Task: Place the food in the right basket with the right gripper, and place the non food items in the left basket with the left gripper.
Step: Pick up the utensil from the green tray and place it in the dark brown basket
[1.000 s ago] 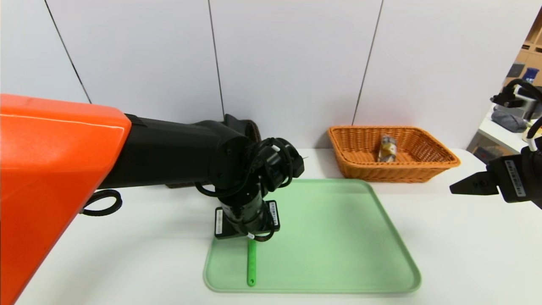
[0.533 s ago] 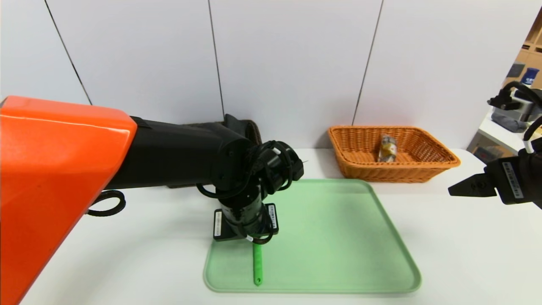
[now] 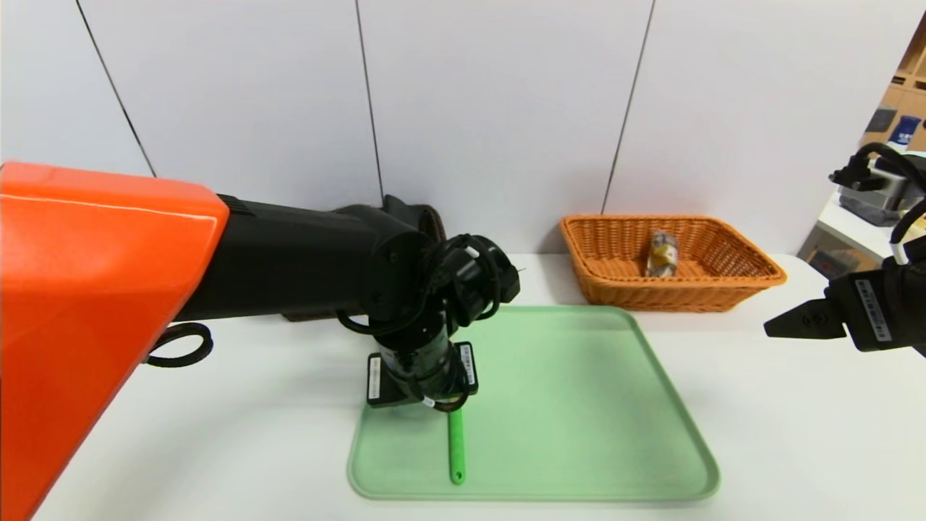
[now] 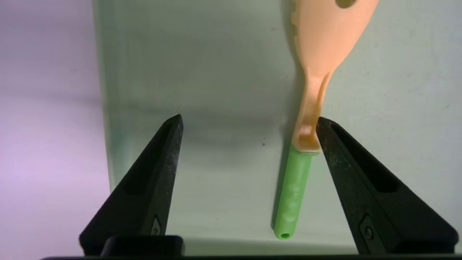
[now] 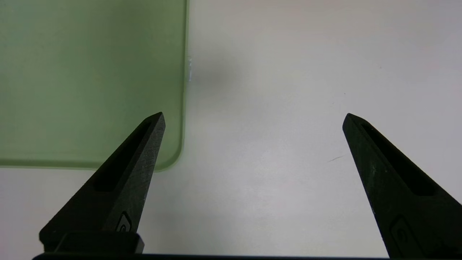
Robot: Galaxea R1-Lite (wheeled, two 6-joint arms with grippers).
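The spoon (image 4: 317, 72), with a pale bowl and a green handle (image 3: 455, 449), lies flat on the green tray (image 3: 579, 405). My left gripper (image 4: 249, 118) hangs open just above it. The spoon's neck rests against the inner side of one jaw, and the other jaw stands well apart. The wrapped food (image 3: 662, 253) lies in the orange right basket (image 3: 752, 269). Only a sliver of the dark left basket (image 3: 436, 224) shows behind my left arm. My right gripper (image 3: 778, 329) hovers open and empty over the table, right of the tray.
The tray's corner (image 5: 169, 159) lies just beside one right jaw. A black cable loop (image 3: 177, 346) hangs at the left. My orange upper left arm (image 3: 87, 304) blocks the left of the head view. A side table with clutter (image 3: 868, 210) stands far right.
The left arm's wrist has turned slightly, and the spoon's handle has shifted to the right on the tray. The right gripper has dipped very slightly.
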